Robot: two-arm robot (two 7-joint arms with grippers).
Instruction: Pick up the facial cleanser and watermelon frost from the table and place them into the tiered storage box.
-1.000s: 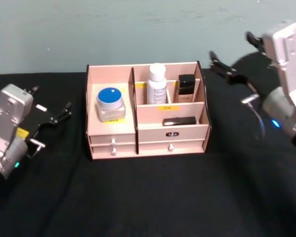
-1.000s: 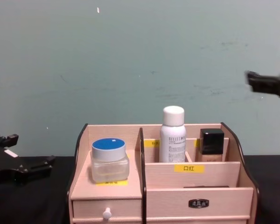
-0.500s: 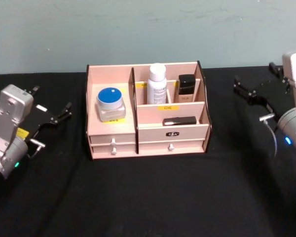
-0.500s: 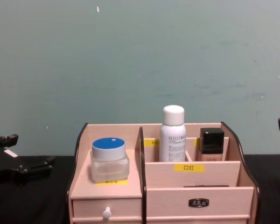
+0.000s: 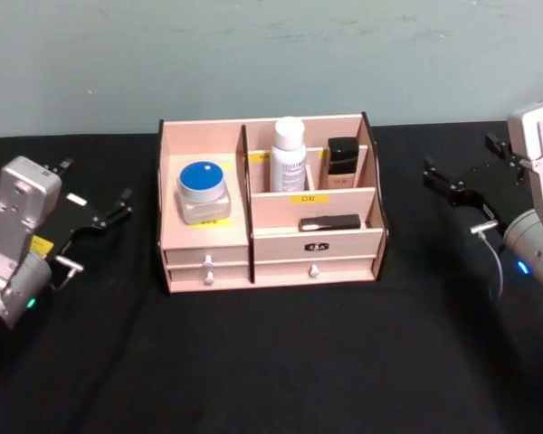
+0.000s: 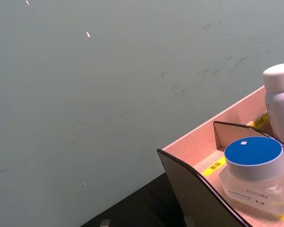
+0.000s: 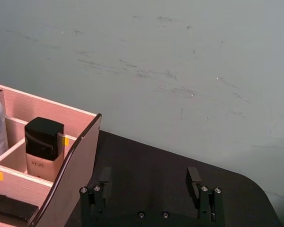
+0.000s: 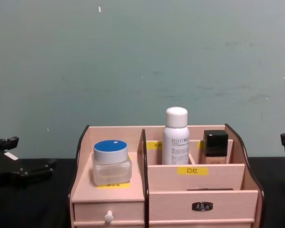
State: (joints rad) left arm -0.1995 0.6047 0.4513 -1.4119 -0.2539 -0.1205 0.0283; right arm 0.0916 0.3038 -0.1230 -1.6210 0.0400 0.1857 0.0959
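A black cloth covers the table in front of a pale green wall. We find both jaws released and empty. The right gripper sits at 3 o'clock from the tiered storage box, apart from it; its fingers stand spread. The left gripper sits at 9 o'clock from the box, also apart. Inside the box, a blue-lidded jar occupies the left compartment. A white bottle stands upright in the rear middle compartment, with a black-capped bottle just beside it at 3 o'clock. A flat black item lies on the lower front tier.
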